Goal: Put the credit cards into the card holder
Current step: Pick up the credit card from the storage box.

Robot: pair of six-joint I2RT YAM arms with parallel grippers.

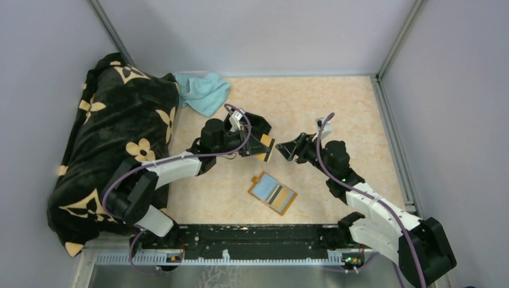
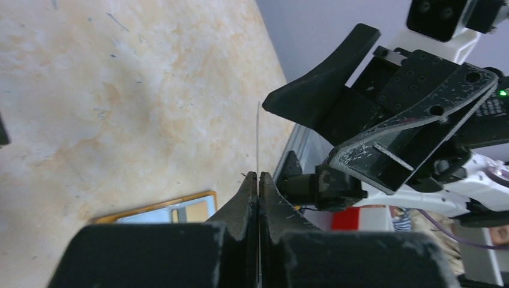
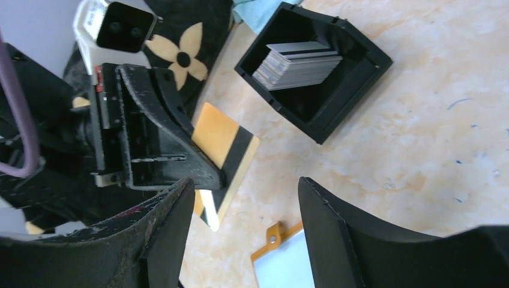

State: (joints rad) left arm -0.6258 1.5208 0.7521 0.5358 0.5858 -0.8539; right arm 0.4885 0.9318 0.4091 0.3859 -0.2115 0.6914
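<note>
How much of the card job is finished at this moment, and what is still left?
Done: the open wallet already shows at least one yellow card inside. In hand: the left tool is shut on a yellow card with a black stripe, held up before the open right tool. Left: a stack of cards waits in the black tray.

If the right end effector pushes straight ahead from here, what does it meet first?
Most likely the yellow card with the black stripe, pinched in the left end effector. Depth is hard to judge.
</note>
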